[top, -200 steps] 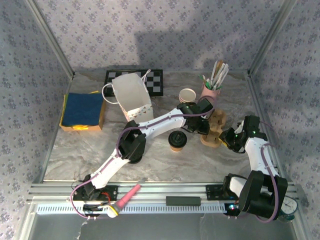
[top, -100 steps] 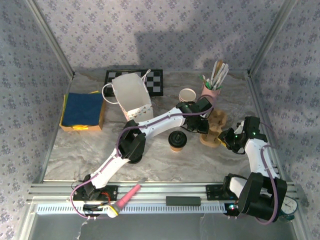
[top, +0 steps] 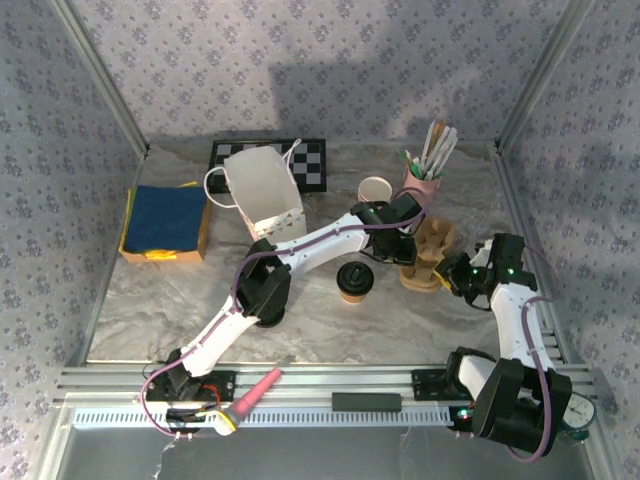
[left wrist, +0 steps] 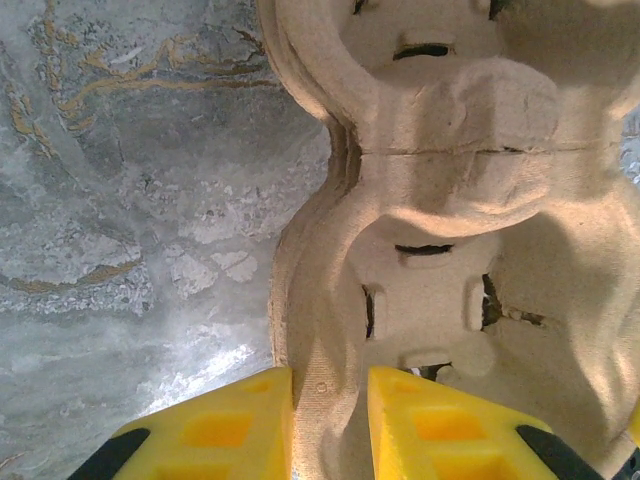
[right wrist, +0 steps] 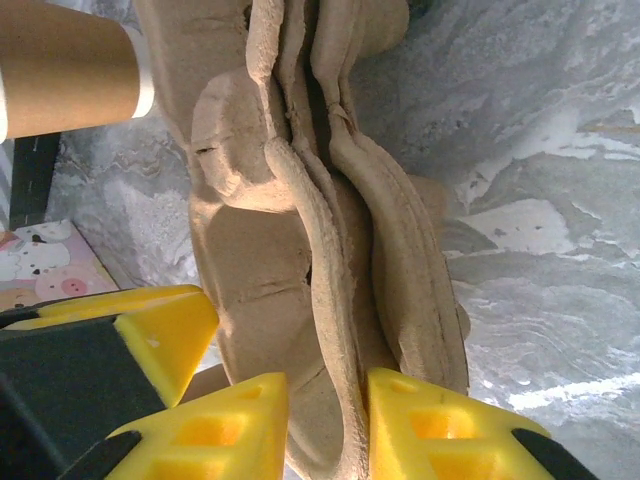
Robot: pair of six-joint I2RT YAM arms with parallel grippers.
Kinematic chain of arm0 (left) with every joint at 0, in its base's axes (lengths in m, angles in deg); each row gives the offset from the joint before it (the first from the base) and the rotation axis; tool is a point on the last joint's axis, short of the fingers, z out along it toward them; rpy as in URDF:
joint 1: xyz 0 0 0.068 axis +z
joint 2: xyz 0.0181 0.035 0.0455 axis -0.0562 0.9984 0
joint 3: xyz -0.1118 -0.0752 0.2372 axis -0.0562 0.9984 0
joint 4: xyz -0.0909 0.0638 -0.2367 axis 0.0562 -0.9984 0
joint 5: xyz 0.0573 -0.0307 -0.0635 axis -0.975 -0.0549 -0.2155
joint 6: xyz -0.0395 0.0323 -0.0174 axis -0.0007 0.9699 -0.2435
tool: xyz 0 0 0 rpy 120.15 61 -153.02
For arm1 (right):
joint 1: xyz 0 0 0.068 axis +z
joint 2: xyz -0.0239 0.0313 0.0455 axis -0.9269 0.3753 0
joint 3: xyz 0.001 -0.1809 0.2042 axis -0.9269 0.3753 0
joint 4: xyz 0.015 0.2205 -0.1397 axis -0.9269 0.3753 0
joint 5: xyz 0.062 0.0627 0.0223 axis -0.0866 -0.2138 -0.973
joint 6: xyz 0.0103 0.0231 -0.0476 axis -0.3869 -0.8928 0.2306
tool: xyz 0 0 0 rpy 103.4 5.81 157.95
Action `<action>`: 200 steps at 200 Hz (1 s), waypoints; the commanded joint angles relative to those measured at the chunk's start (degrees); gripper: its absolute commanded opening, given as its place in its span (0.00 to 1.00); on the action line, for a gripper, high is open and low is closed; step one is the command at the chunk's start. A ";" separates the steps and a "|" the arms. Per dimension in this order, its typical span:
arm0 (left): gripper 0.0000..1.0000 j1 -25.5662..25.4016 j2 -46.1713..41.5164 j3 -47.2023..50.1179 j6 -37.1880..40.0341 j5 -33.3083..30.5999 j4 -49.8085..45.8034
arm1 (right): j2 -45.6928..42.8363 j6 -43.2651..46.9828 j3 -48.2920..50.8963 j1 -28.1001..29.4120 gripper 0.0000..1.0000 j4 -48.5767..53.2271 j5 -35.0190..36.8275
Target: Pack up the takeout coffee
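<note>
The takeout coffee (top: 354,282), a small tan paper cup, stands mid-table with a black lid on top, apart from both grippers. To its right is a stack of moulded brown pulp cup carriers (top: 428,252). My left gripper (top: 404,246) reaches over from the left and is shut on the stack's left rim; the left wrist view shows the yellow fingers (left wrist: 240,420) of this gripper (left wrist: 330,388) pinching a carrier wall (left wrist: 330,330). My right gripper (top: 453,272) is shut on the stack's right edge. There that gripper (right wrist: 327,392) clamps the layered carrier rims (right wrist: 330,270).
An open-topped tan cup (top: 375,190) and a pink holder of utensils (top: 428,172) stand behind the carriers. A white paper bag (top: 262,195) stands at back left, before a checkerboard (top: 308,160). A blue cloth on a box (top: 166,222) lies far left.
Both grippers have kept their hold on the carriers. The right gripper has shifted slightly up and toward the back, and the right forearm has followed a little.
</note>
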 commanded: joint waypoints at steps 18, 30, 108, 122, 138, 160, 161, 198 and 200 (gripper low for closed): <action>0.26 -1.02 -0.97 -0.24 -0.85 4.37 1.67 | -1.54 -1.69 -0.42 -0.05 0.27 -1.64 -4.44; 0.25 -1.02 -1.01 -0.25 -0.89 4.29 1.69 | -1.51 -1.83 -0.39 -0.04 0.27 -1.78 -4.71; 0.25 -0.76 -2.35 -0.24 -1.90 5.27 3.04 | -1.16 -0.69 0.11 -0.35 0.29 -0.51 -2.29; 0.25 -0.46 -2.62 -0.17 -2.57 6.09 3.68 | -0.96 -0.48 0.57 -0.32 0.29 -0.51 -1.89; 0.25 -0.24 -2.95 -0.08 -3.46 7.11 4.37 | -0.48 0.00 0.71 -0.35 0.29 -0.51 -0.96; 0.25 0.11 -3.78 0.60 -4.68 8.41 5.85 | 0.25 0.54 0.75 -0.31 0.29 0.19 0.28; 0.25 0.11 -3.88 0.62 -4.68 8.50 5.91 | 0.26 0.57 0.75 -0.30 0.29 0.50 0.32; 0.25 0.82 -5.70 3.32 -6.90 10.71 9.62 | 1.10 1.28 1.21 -0.34 0.29 1.03 2.14; 0.25 0.89 -5.90 3.55 -7.05 10.88 10.42 | 1.14 1.29 1.20 -0.35 0.29 1.06 2.26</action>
